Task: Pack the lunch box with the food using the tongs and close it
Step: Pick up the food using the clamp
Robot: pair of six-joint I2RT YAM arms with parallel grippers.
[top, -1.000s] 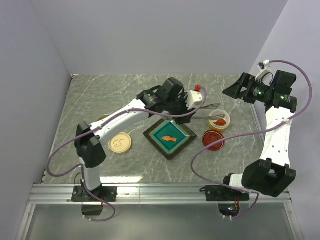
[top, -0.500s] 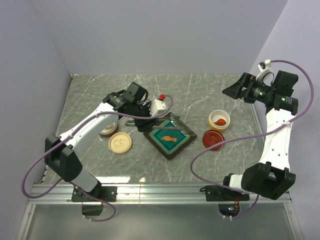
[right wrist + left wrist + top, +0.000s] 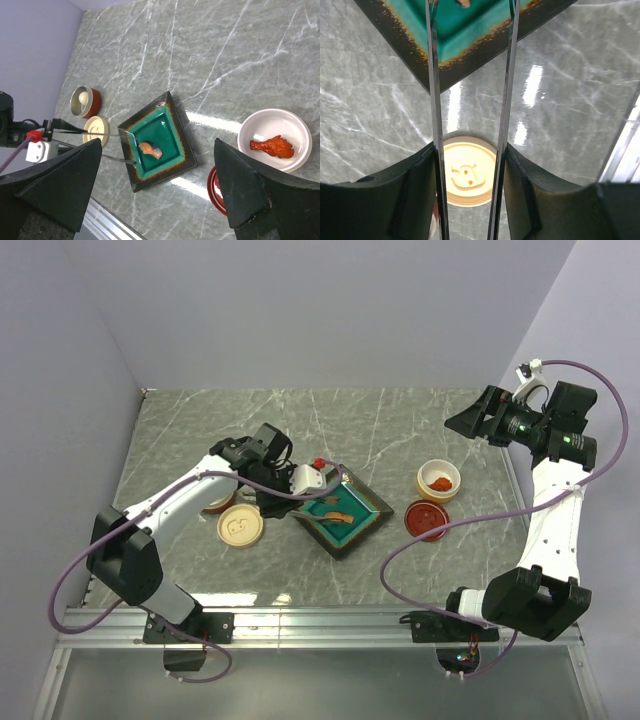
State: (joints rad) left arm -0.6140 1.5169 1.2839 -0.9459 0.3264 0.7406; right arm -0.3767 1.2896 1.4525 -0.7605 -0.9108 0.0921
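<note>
The orange food piece (image 3: 338, 517) lies in the green dish (image 3: 368, 523), centre of the top view, just at the tips of the tongs (image 3: 434, 100). The left gripper (image 3: 469, 155), about half closed, clamps the tongs' two arms. The step in hand looks like the pick-up, and the next move calls for squeezing. The right gripper (image 3: 462, 420), upper right, gapes wide and empty. The table (image 3: 200, 420) is grey marble, the walls (image 3: 300, 310) lilac.

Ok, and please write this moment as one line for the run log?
left gripper: shut on tongs | tongs: open, tips over green dish, orange food not yet gripped | right gripper: open, empty, raised
</note>
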